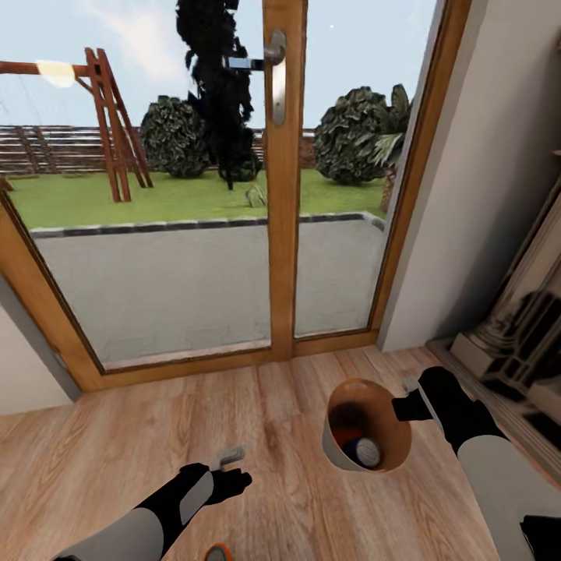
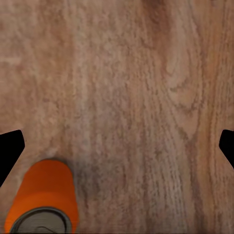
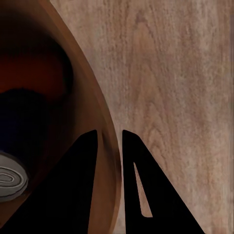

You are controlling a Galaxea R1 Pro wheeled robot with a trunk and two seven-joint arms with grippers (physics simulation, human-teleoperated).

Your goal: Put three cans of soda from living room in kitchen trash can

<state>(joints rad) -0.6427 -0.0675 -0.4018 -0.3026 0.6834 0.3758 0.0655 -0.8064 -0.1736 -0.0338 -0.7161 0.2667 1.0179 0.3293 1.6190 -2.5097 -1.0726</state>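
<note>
The tash can (image 1: pixel 389 456) stands on the wood floor, tan inside, with two cans of soda in it: an orange-red one (image 1: pixel 347 435) and one showing a blue and white end (image 1: pixel 364 450). My right gripper (image 1: pixel 407 399) is shut on its rim. In the right wrist view the fingers (image 3: pixel 83 165) pinch the bin wall (image 3: pixel 105 122), and a can's silver top (image 3: pixel 9 180) shows inside. A third can of soda (image 1: pixel 218 552) stands upright on the floor beside my left arm. My left gripper (image 1: pixel 234 466) hangs open over the floor, the can (image 2: pixel 44 200) near one fingertip (image 2: pixel 9 148).
A wood-framed glass door (image 1: pixel 282 179) with a metal handle (image 1: pixel 274 54) is straight ahead, with a garden beyond. A white wall (image 1: pixel 483 195) and a dark ornate piece of furniture (image 1: pixel 522 327) stand at the right. Wood floor (image 1: pixel 156 436) stretches to the left.
</note>
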